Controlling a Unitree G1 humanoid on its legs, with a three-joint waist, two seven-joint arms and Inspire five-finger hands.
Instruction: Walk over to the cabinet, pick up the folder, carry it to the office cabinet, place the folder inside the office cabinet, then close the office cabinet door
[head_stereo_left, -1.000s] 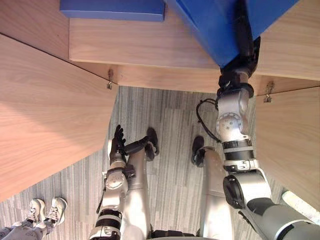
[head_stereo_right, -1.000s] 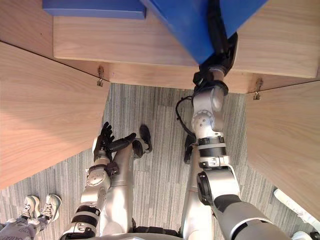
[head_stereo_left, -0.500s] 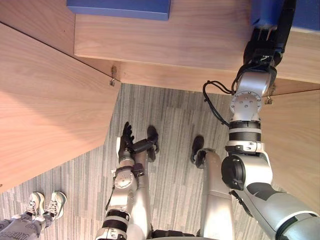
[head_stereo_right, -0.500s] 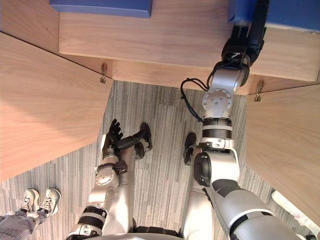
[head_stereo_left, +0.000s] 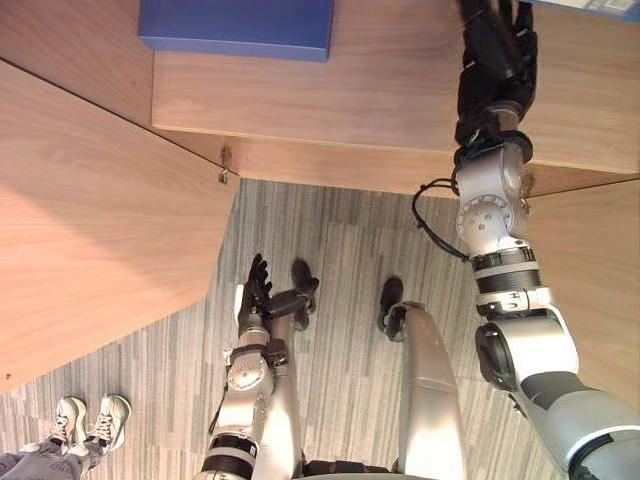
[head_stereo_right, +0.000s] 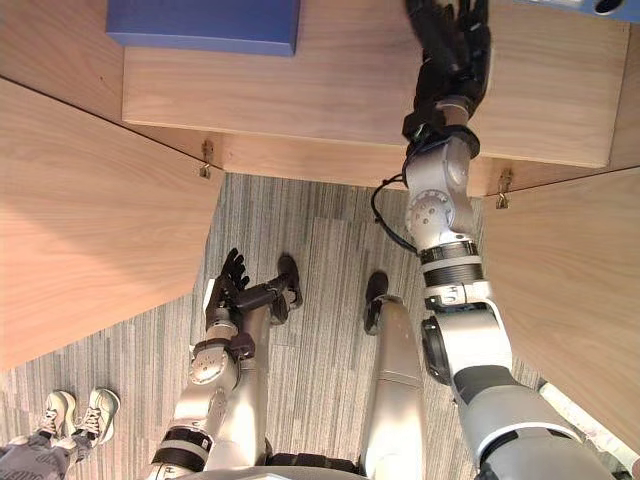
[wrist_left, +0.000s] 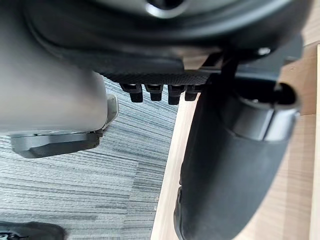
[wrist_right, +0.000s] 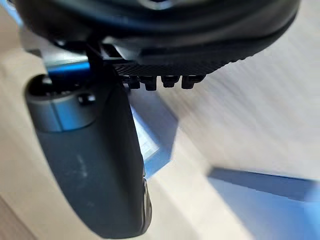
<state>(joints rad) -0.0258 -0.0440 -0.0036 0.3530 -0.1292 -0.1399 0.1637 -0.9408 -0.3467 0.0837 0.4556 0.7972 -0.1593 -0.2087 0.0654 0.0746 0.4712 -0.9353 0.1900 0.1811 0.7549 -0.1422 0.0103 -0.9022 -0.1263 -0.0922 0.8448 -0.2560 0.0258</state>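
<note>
The right hand (head_stereo_left: 495, 50) reaches over the office cabinet's shelf (head_stereo_left: 380, 90), fingers straight and spread, holding nothing. Just past its fingertips, at the shelf's far right corner, lies the blue folder (head_stereo_left: 600, 6); I cannot tell whether they touch. The folder looks set down inside, which would leave the hand free for the doors. A second blue folder (head_stereo_left: 235, 25) lies along the shelf's far left edge. The left door (head_stereo_left: 90, 230) and right door (head_stereo_left: 605, 260) stand swung wide, giving the arm room; closing is not yet done. The left hand (head_stereo_left: 258, 288) hangs low over the carpet floor (head_stereo_left: 340, 250), relaxed and empty, out of the way. A person's shoes (head_stereo_left: 95, 418) stand near the left door.
</note>
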